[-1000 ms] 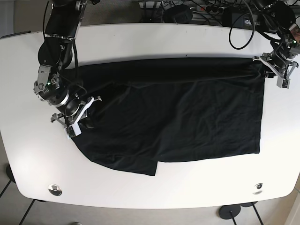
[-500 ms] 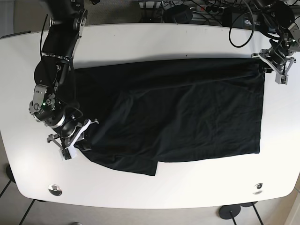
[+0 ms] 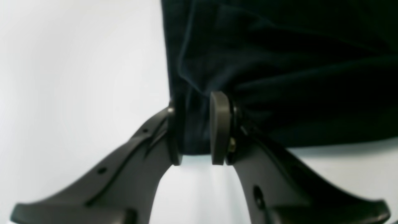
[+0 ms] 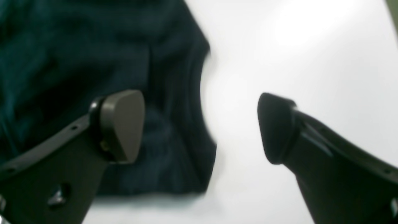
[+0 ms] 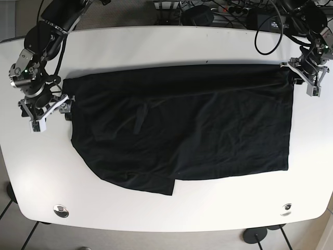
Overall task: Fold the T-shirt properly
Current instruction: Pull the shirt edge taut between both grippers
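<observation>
The black T-shirt [image 5: 197, 125] lies spread flat on the white table [image 5: 171, 47], with a folded flap along its lower edge. At the shirt's upper right corner, my left gripper [image 5: 303, 78] is partly open over the fabric. The left wrist view shows the cloth [image 3: 279, 62] lying loose below the two pads of that gripper [image 3: 194, 127]. My right gripper [image 5: 52, 110] is open at the shirt's left edge. In the right wrist view this gripper [image 4: 200, 124] has one finger [image 4: 121, 124] over the cloth [image 4: 77, 46] and the other over bare table, holding nothing.
Cables and a power strip [image 5: 229, 10] lie beyond the table's back edge. Two round metal fittings [image 5: 61, 210] [image 5: 285, 209] sit near the front edge. Floor shows past the rounded table corners.
My right arm moved from the shirt's lower left up to its upper left edge. The shirt's left part now lies flatter and wider. The left gripper has barely moved.
</observation>
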